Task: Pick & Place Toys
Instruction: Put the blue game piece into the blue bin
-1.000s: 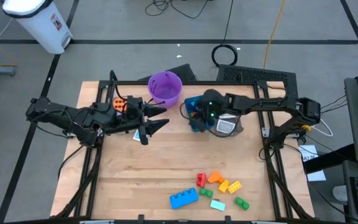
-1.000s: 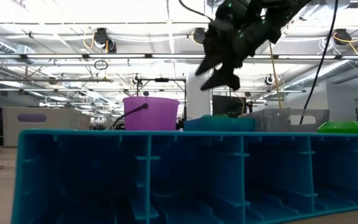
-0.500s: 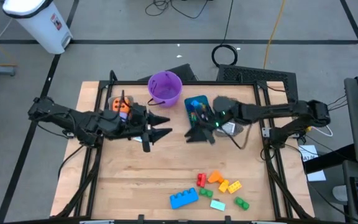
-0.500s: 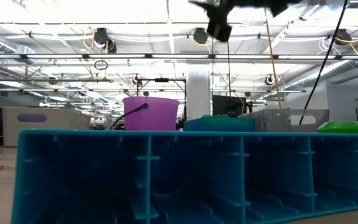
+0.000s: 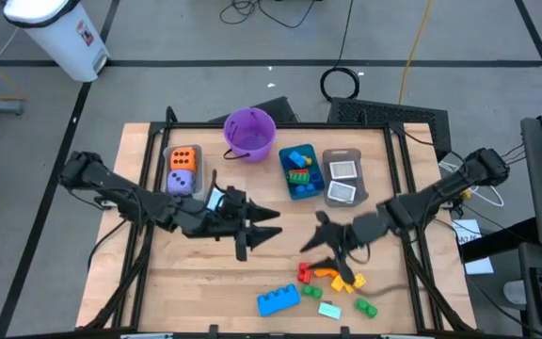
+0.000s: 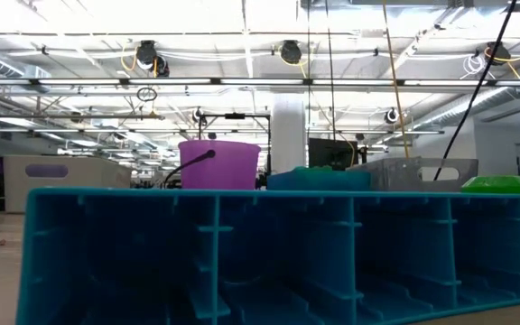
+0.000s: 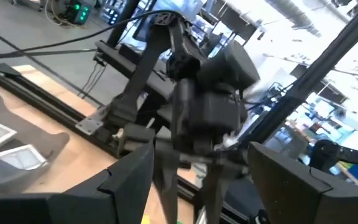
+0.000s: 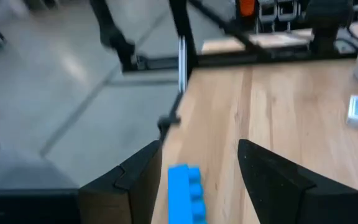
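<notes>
A wide workshop floor surrounds your wooden table [image 5: 215, 273], with ceiling lights and cabling beyond it in the low view.

Your right gripper [image 5: 312, 247] hangs high above the table with its fingers [image 8: 135, 180] parted and nothing between them; the wrist view shows bare wood and a blue brick [image 8: 186, 191] in the gap. Your left gripper [image 5: 269, 224] sits mid-table, also open and empty, pointing toward the right arm.

Well below the right gripper lie the loose toys: a red brick [image 5: 304, 273], orange brick [image 5: 327, 269], yellow brick [image 5: 349, 282], the blue brick, a pale teal piece [image 5: 330, 309] and green bricks [image 5: 365, 307]. Farther back, the dice [image 5: 182, 169] sit in the clear bin, more bricks fill the teal bin [image 5: 298, 171], and cards rest in the grey bin [image 5: 342, 179]. The bucket [image 5: 250, 132] stands behind them.

Watch the crowding: the red and orange bricks touch, so closing there could pinch two or knock one aside. The two grippers are near each other, and reaching in together risks a collision.
</notes>
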### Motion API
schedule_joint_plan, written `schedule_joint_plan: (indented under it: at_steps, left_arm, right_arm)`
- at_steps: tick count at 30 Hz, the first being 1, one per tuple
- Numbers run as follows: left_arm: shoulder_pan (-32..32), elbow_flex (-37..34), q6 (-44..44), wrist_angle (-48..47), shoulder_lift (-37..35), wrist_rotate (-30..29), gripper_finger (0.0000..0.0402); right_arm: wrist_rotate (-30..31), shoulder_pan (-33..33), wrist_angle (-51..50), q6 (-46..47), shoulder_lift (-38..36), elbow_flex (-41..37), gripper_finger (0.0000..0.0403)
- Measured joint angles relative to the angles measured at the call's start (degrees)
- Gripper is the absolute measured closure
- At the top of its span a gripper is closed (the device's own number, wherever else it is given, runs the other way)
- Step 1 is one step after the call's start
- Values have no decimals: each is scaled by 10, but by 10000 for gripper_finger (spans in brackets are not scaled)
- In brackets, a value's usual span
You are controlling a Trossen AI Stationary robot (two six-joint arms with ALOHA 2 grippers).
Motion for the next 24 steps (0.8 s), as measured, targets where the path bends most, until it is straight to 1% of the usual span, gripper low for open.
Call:
schedule_joint_plan:
  at_steps: [3,6,10,13,19,21,24]
  left_arm:
    - [-6,0,0,21,12,0,135]
    - [-7,0,-1,21,13,0,135]
    - [-5,0,0,25,9,23,135]
    - [-6,0,2,32,2,60,135]
    - [-15,0,-1,39,-7,122,135]
    - [-28,0,0,37,-11,134,135]
    - [-45,0,8,40,-16,137,135]
  right_arm:
    - [37,43,-51,-12,14,0,200]
    - [64,72,-84,-8,30,0,200]
    - [68,88,-121,17,65,12,203]
    - [67,88,-166,5,111,70,213]
    - [65,88,-255,-63,213,233,237]
    - [64,88,-271,-72,239,266,240]
    - [61,88,-256,-60,269,286,239]
